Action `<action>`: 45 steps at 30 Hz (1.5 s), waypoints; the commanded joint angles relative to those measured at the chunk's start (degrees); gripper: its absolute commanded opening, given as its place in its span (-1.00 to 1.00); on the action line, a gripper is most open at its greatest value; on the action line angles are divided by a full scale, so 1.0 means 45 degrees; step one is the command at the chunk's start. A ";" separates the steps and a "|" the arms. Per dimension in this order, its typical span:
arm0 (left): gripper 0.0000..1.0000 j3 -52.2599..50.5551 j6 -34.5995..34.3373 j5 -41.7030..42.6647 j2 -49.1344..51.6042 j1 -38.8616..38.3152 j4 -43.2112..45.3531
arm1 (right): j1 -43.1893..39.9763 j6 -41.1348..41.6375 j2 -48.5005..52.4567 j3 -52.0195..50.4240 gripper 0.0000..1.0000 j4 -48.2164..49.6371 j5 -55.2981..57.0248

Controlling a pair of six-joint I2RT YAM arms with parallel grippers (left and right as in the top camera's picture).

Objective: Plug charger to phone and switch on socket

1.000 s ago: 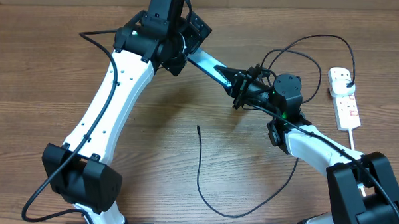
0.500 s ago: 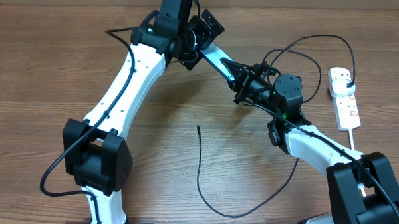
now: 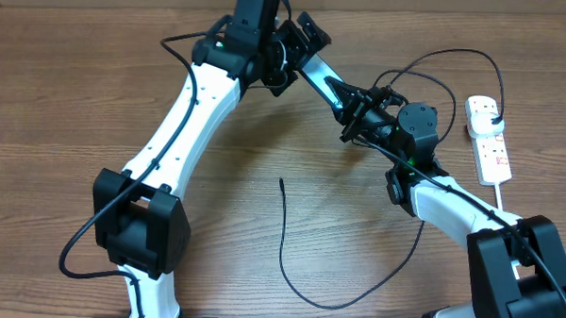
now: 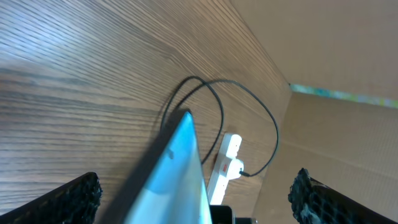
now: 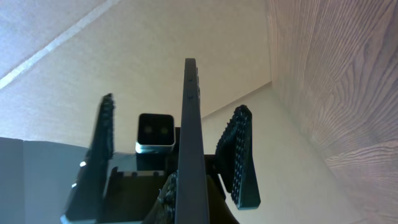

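Above table (image 3: 78,95) | phone (image 3: 319,82) | left end effector (image 4: 196,198) seemingly released around it | right end effector (image 5: 174,109): closed, holding the phone

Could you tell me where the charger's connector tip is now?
Overhead, the connector tip lies on the table near mid-frame, below the phone and left of the socket.

Back-ctr: phone (image 3: 316,77); far R: socket (image 3: 491,147); ctr-front: charger (image 3: 282,236) loop, plug end on socket
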 commanded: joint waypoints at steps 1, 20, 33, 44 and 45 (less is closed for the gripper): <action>1.00 0.0092 0.0189 0.0189 0.0019 -0.0291 0.0175 | -0.0019 0.1763 -0.0117 0.0554 -0.93 0.0209 0.0238; 1.00 -0.0121 -0.0253 0.0389 0.0019 -0.0296 0.0146 | -0.0738 0.1758 -0.0117 0.0549 -0.93 0.0102 -0.0316; 1.00 -0.0801 -0.0481 0.0593 0.0019 -0.0471 0.0913 | -0.0738 0.1758 -0.0117 0.0549 -0.93 0.0097 -0.0461; 1.00 -0.0801 -0.0627 0.0253 0.0024 -0.0646 0.0894 | -0.0738 0.1758 -0.0117 0.0549 -0.93 0.0107 -0.0797; 0.96 -0.0801 -0.0627 0.0170 0.0024 -0.0704 0.0899 | -0.0738 0.1758 -0.0117 0.0549 -0.93 0.0107 -0.0801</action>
